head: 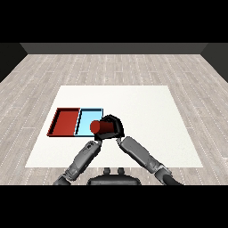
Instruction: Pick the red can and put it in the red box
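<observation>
The right hand (pixel 114 126) is curled round the red can (pixel 99 127), gripping it. The can lies tilted on its side in that grip, its round end turned toward the left edge of the tabletop (pixel 147 116), and it sits over the near right corner of the blue tray (pixel 87 116) (whether it touches the tray or hangs above it cannot be told from this view). It is not in the red tray (pixel 65 121).

The two trays lie side by side in the left half of the tabletop, touching along one long wall, the red one nearer the left edge and the blue one toward the middle. Both are shallow and rectangular, with dark rims. The red tray holds nothing that can be seen.

The right forearm (pixel 141 156) comes in from the near right corner of the view and crosses toward the middle, ending at the hand just beside the blue tray's right wall. The left forearm (pixel 82 159) rises from the near left, pointing at the same spot. The left hand (pixel 97 137) is mostly hidden beneath the can and the right hand, so I cannot tell how it is set.

The right half of the tabletop is bare white, and a grey plank floor (pixel 114 67) surrounds it.
</observation>
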Robot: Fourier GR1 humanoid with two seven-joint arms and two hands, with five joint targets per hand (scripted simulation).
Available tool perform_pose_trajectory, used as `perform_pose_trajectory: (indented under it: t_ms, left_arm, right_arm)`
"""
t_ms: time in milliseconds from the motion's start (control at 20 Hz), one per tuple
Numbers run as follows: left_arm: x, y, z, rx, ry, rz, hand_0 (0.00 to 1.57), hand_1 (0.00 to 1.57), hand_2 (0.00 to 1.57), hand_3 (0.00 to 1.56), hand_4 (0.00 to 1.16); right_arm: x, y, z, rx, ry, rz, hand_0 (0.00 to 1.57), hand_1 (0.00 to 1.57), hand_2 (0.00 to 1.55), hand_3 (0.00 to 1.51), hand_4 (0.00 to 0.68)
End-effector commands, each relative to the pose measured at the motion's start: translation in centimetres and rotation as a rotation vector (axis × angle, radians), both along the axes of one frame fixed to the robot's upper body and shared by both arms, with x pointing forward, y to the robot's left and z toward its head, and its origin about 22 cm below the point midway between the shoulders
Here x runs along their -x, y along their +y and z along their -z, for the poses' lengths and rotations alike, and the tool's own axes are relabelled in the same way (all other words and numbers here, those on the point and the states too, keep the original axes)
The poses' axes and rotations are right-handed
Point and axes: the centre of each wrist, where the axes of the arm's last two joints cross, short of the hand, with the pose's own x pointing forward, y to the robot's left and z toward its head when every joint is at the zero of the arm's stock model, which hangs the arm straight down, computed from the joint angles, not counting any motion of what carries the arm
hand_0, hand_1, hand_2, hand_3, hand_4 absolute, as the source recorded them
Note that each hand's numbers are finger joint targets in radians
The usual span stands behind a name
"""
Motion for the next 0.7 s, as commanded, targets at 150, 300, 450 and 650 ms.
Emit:
perform_pose_trajectory:
  t_ms: [150,300,450,650]
  left_arm:
    - [-1.5,-0.5,0.5,-0.014,-0.036,-0.088,1.57,1.57,1.51,1.41,1.0]
    - [-1.6,-0.5,-1.5,0.01,-0.061,-0.12,1.57,1.57,1.52,1.41,0.96]
    - [-0.1,-0.6,-1.0,-0.006,-0.077,-0.116,1.57,1.57,1.53,1.43,0.97]
    - [-0.9,-0.6,-1.5,-0.033,-0.089,-0.144,1.57,1.57,1.53,1.45,1.12]
  right_arm:
    - [-0.1,0.5,0.7,-0.016,-0.014,-0.02,1.46,1.46,1.45,1.38,0.607]
    - [1.9,0.3,-0.1,-0.033,0.006,-0.007,1.43,1.43,1.44,1.38,0.618]
    - [0.2,-0.2,-0.6,-0.065,0.011,-0.013,1.45,1.45,1.44,1.38,0.597]
    - [-1.0,-0.1,0.3,0.014,0.01,-0.028,0.0,0.0,0.0,0.0,0.0]
